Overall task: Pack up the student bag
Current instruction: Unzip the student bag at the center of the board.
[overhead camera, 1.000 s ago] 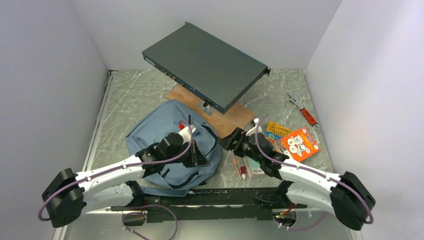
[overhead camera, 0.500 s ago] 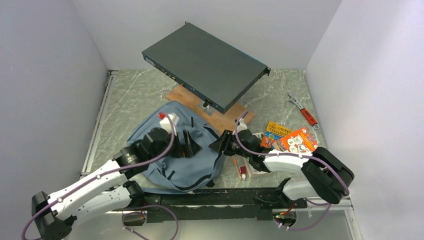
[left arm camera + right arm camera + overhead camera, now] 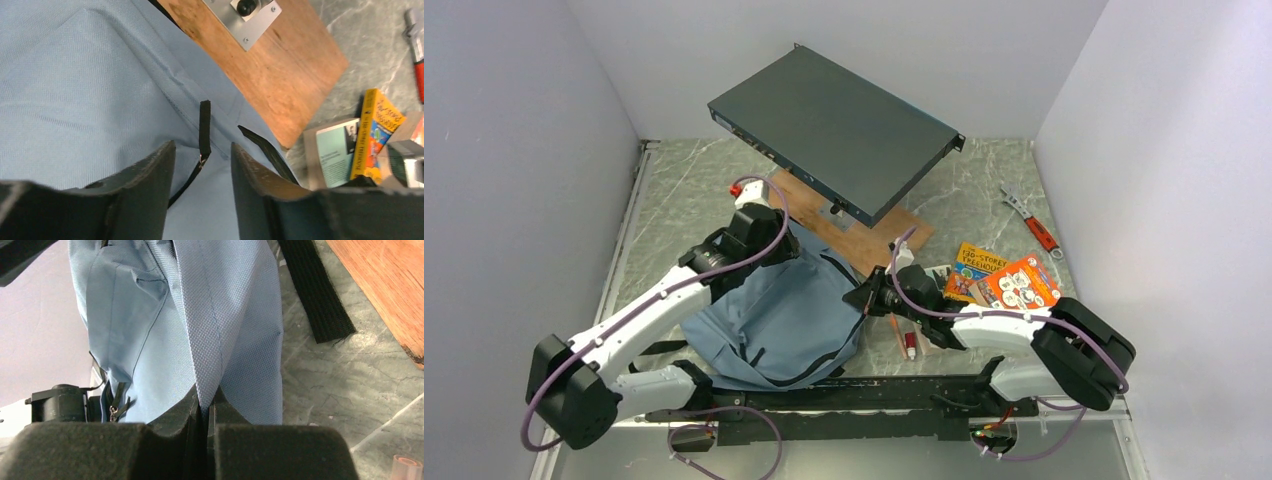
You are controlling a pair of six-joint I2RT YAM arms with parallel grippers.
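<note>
The student bag (image 3: 774, 320) lies flat on the marble table in front of both arms, light blue-grey with black zipper lines. My left gripper (image 3: 776, 250) hovers over the bag's far end, jaws open. In the left wrist view a black zipper pull (image 3: 204, 125) hangs between the fingers of my left gripper (image 3: 202, 146), untouched by either, with the student bag (image 3: 90, 90) below. My right gripper (image 3: 864, 297) is at the bag's right edge. In the right wrist view my right gripper (image 3: 206, 400) is shut on a raised fold of the student bag (image 3: 150, 315).
A dark flat metal box (image 3: 834, 130) stands on a mount over a wooden board (image 3: 869, 235) just behind the bag. Books (image 3: 1009, 280) lie to the right, with a pen (image 3: 909, 342) near them and a wrench (image 3: 1032, 222) beyond. A black strap (image 3: 315, 290) lies on the table.
My left gripper let go of the bag's middle, opened and moved to the bag's far end. My right gripper slid left to the bag's edge and closed on the fabric.
</note>
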